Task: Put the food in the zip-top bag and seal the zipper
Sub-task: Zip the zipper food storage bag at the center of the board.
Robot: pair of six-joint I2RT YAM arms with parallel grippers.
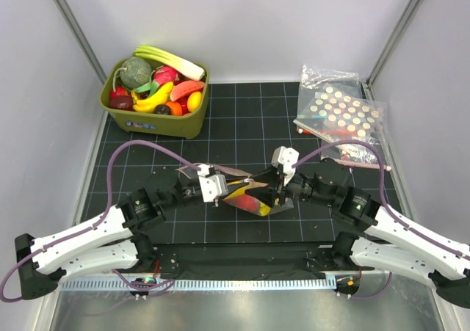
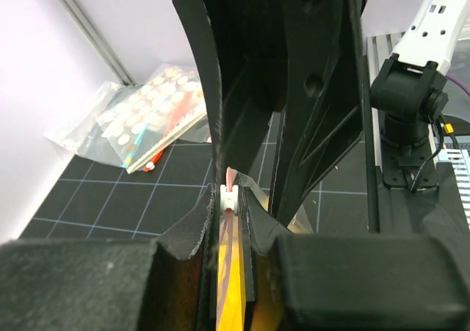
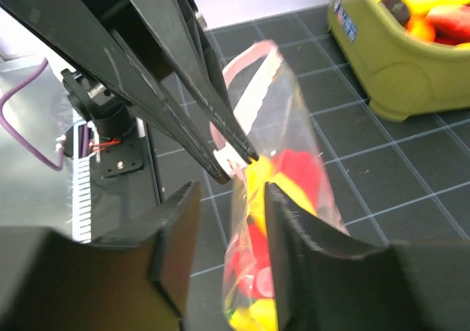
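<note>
as left fingers (image 2: 192, 235) clamp zipper (image 3: 250, 89), food (image 3: 297, 173) sits bagged.

Bright, even, diffuse light from above; only faint, soft shadows on the dark mat (image 1: 242, 122). Mild sheen on the near metal ledge (image 1: 242, 309) and on the zip-top bag (image 3: 312, 147). Wrist views: right gripper's fingers (image 3: 172, 250) close and blurred, far background soft.

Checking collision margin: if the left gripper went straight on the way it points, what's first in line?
The right gripper, most likely: its fingers stand directly ahead, just past the zipper the left gripper pinches. Exact gap unclear.
</note>
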